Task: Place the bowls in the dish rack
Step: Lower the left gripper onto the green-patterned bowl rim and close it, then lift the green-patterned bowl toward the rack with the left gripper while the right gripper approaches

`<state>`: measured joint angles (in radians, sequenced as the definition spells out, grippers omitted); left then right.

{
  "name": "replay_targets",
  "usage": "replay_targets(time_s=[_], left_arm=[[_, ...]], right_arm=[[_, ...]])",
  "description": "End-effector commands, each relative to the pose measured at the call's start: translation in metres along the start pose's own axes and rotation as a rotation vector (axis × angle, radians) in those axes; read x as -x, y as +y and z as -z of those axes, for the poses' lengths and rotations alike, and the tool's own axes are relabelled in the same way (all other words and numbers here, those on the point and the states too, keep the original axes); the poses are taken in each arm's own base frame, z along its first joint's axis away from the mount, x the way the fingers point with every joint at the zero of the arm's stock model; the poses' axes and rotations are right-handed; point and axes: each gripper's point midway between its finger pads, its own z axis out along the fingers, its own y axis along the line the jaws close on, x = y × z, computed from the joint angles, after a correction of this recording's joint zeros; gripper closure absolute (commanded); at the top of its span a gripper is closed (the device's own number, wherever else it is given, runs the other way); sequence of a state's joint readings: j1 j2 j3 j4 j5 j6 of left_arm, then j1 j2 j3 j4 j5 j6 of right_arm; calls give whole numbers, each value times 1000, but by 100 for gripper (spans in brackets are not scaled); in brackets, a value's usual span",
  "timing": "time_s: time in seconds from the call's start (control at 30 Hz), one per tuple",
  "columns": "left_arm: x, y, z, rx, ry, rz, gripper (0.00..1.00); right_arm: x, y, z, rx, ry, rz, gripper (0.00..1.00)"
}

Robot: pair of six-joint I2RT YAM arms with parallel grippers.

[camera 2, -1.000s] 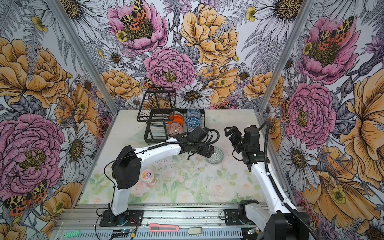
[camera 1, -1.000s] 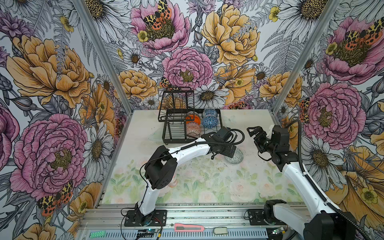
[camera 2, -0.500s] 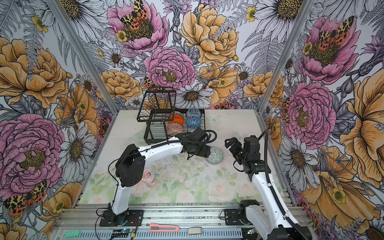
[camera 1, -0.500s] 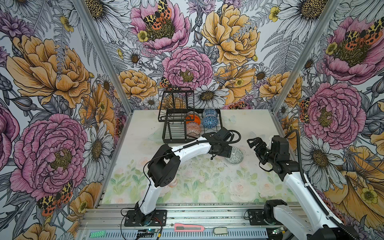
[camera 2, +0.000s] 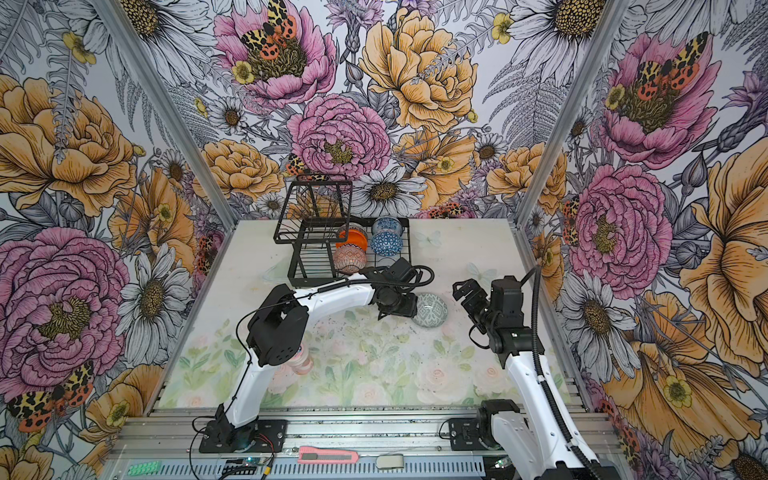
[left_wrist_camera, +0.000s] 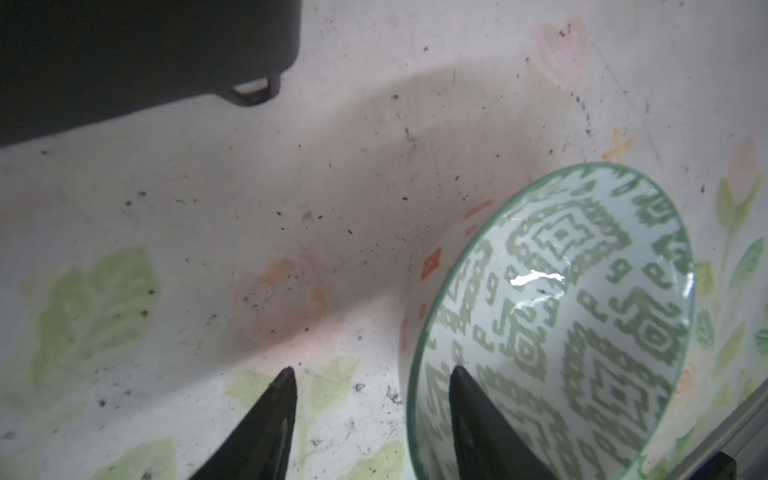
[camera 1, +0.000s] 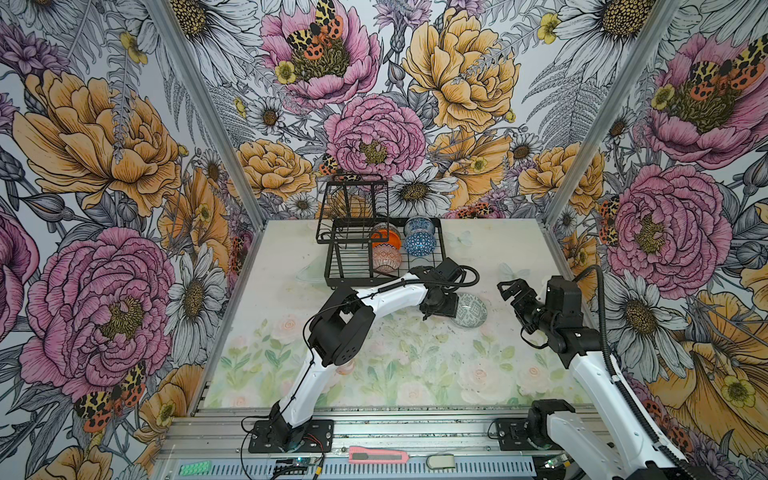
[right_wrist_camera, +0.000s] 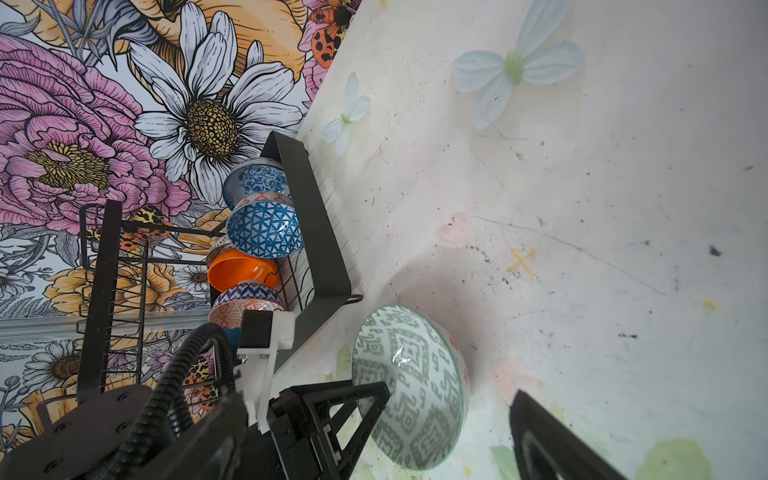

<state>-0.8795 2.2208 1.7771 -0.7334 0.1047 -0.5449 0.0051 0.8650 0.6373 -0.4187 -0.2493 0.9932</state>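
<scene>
The grey-green geometric bowl (camera 1: pixel 469 310) (camera 2: pixel 431 309) sits tipped on the table in front of the dish rack's right corner, its opening turned toward my left gripper (camera 1: pixel 454 309) (left_wrist_camera: pixel 371 369). The left jaws straddle its rim. One finger (left_wrist_camera: pixel 478 415) is inside the bowl (left_wrist_camera: pixel 561 311) and the other stands outside with a gap, so nothing is pinched. The black wire dish rack (camera 1: pixel 353 286) (right_wrist_camera: pixel 316 232) holds several bowls on edge, among them a plain orange one (camera 1: pixel 386 240) and a blue triangle one (camera 1: pixel 419 244). My right gripper (camera 1: pixel 510 287) (camera 2: pixel 466 291) hovers open, right of the bowl (right_wrist_camera: pixel 411 386).
A pink-lidded jar (camera 2: pixel 301 359) stands half hidden behind the left arm's elbow. A faint printed pattern shows on the table left of the rack. The flowered walls close in the table on three sides. A pink cutter (camera 1: pixel 376 457) lies on the front rail.
My left jaws have narrowed around the bowl's rim. My right arm has drawn back a little toward the front. The bowl stays in the same spot.
</scene>
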Motion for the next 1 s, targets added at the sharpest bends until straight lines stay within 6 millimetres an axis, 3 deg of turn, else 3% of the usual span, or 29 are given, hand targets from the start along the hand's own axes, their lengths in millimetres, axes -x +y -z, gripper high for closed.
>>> replay_targets(time_s=[0.0,0.1,0.4,0.67,0.97], left_arm=[[6,-4,4,-30,9,18,49],[6,-2,2,-32,14,27,63],[12,-2,-2,-49,29,27,79],[25,-2,-7,-75,29,68,86],[29,-7,-10,-72,34,77,87]], right_arm=[[-5,-5,0,-1,12,12,1],[-9,-9,-2,-9,23,-3,1],[-5,-9,-7,-27,25,-27,1],[-2,-9,-12,-42,33,-46,1],[2,-7,-16,-53,35,-51,1]])
